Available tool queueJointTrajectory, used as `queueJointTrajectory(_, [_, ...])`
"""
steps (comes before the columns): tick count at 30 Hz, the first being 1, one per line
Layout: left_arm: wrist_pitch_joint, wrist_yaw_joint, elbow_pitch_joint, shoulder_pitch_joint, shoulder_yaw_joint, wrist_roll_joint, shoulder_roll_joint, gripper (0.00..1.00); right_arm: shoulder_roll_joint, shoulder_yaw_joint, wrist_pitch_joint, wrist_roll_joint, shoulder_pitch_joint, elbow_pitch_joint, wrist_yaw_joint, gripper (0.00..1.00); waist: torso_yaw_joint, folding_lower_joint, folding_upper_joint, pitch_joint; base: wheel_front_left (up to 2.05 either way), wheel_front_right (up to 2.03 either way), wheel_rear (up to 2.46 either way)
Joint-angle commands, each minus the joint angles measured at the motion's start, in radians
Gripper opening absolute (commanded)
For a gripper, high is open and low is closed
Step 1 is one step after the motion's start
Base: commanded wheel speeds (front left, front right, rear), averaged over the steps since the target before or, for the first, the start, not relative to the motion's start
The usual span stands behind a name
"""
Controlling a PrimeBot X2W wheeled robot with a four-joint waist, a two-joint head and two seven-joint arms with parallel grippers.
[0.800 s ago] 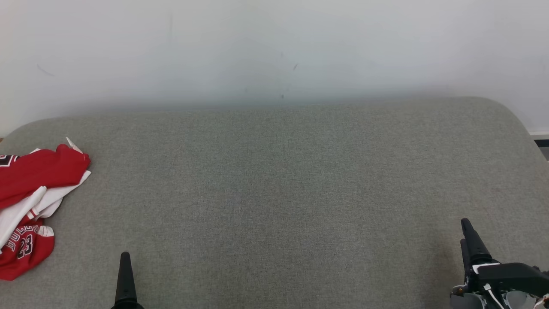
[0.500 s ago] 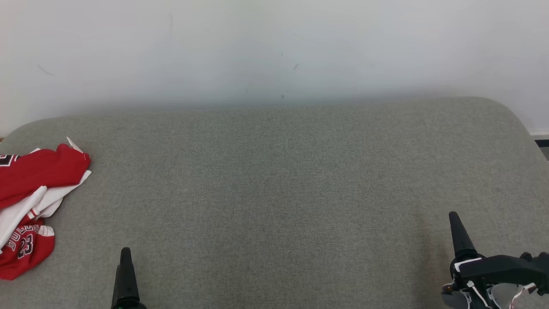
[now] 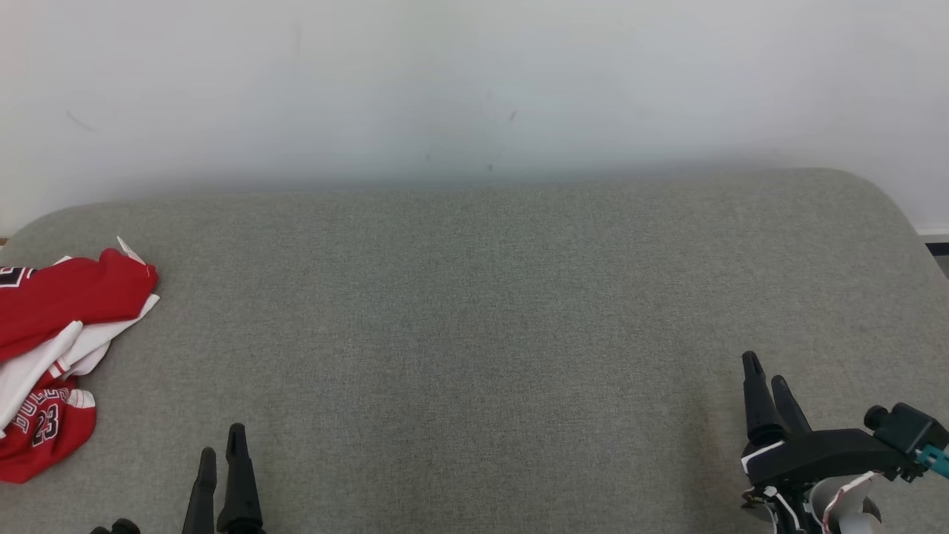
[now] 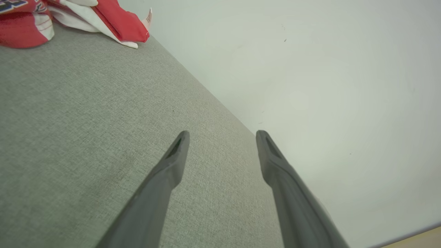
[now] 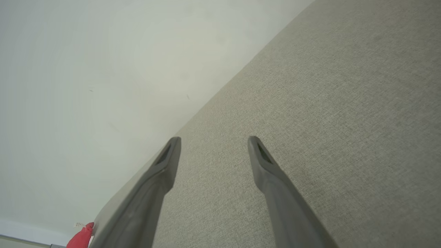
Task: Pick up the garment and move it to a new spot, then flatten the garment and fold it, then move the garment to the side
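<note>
The garment (image 3: 55,348), a red and white jersey with the number 23, lies crumpled at the far left edge of the grey cushioned surface (image 3: 474,311). The left wrist view has the garment (image 4: 86,17) in its top left corner. A red tip of the garment (image 5: 81,237) peeks in at the bottom left of the right wrist view. My left gripper (image 3: 221,445) stands open at the lower left, well to the right of the garment and holding nothing. My right gripper (image 3: 765,371) is open and empty at the lower right, far from the garment.
A pale wall (image 3: 474,81) rises right behind the cushioned surface. The surface curves down at its right end (image 3: 901,215), where a strip of floor (image 3: 936,248) is visible.
Both grippers have turned about their wrists, so two fingers of each are now visible side by side. The right gripper has moved left and up in the head view. The garment has not moved.
</note>
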Motion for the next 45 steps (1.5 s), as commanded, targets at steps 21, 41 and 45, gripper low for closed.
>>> queueJointTrajectory(21, [-0.024, 0.045, -0.066, 0.048, 0.024, 0.349, 0.008, 1.00, -0.022, 0.139, -0.101, -0.310, 0.001, -0.002, 0.000, 1.00, -0.002, 0.0000, 0.0000, -0.015, 0.00, 0.00, 0.00])
queueJointTrajectory(41, [-0.039, 0.055, -0.084, 0.107, 0.031, 0.570, 0.038, 1.00, -0.047, 0.254, -0.178, -0.465, 0.016, 0.014, 0.001, 1.00, -0.002, 0.0000, 0.0000, -0.041, 0.00, 0.00, 0.00])
queueJointTrajectory(45, [-0.043, 0.061, -0.086, 0.111, 0.034, 0.609, 0.048, 1.00, -0.051, 0.268, -0.191, -0.493, 0.015, 0.016, 0.001, 1.00, -0.004, 0.0000, 0.0000, -0.044, 0.00, 0.00, 0.00])
